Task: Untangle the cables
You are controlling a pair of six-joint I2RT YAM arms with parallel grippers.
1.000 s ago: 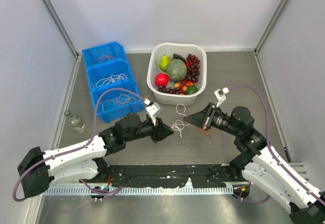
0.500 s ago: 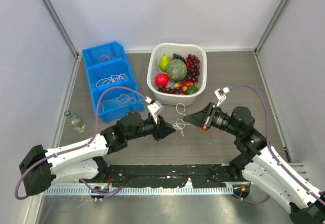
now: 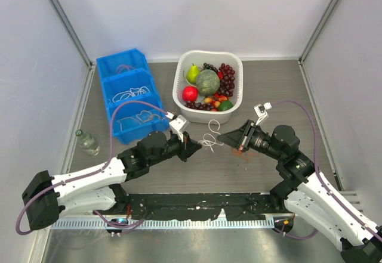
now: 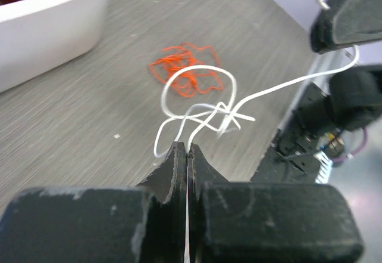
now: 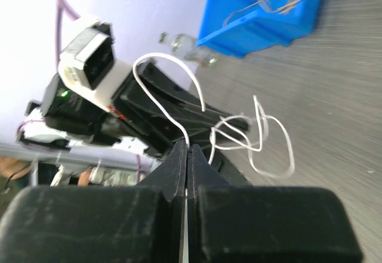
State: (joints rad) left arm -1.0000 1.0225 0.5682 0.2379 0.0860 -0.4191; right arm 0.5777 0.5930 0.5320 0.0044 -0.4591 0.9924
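Grey wood-grain laminate table [image 3: 268,90], matte, boxed in by plain white walls [image 3: 197,12] w/ metal corner posts. At the back: a blue plastic bin [image 3: 122,55], rectangular, 3 compartments w/ thin loops of cord lying in them, and beside it a white rounded-square plastic basket [image 3: 206,116] full of glossy fruit. A small clear bottle [image 3: 88,142] stands near the left wall. Between the 2 arms, just in front of the basket, sits the thin white cord [image 3: 210,139], smooth and string-like, knotted into a few small loops mid-span [image 4: 222,113]. Its long axis runs approx. left-right across the table, one end to each arm, w/ one loose loop toward the basket. The left gripper [image 3: 197,145] is clamped on one strand, black fingers pressed flat together w/ the cord pinched at the tips [image 4: 187,152]. The right gripper [image 3: 221,136] is likewise clenched on another strand, which arcs up out of its tips [image 5: 187,148]. A crumpled orange-red cord [image 3: 240,152] lies flat on the table, under the right gripper, apart from the white one [image 4: 182,72].
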